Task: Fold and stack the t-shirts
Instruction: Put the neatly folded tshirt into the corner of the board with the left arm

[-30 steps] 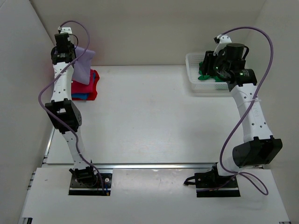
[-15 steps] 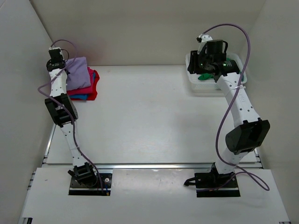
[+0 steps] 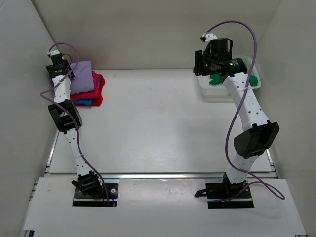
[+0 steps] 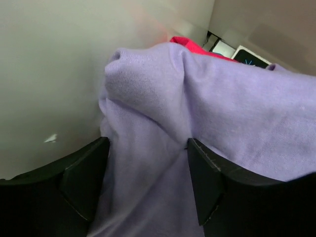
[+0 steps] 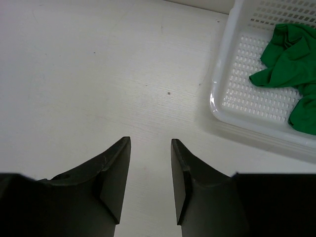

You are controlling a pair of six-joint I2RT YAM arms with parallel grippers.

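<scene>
Loosely, a soft knit lilac t-shirt (image 4: 212,103) bulges inside the released left tool (image 4: 146,158); right tool (image 5: 150,148) gapes empty.

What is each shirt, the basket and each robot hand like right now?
lilac shirt: folded, on top of the pile
pink shirt: folded, under the lilac one
red shirt: in the pile, below the pink
blue shirt: in the pile, below the pink
green shirt: crumpled, in the basket
basket: upright, holding the green shirt
left gripper: open, lilac cloth between its fingers
right gripper: open, empty
</scene>
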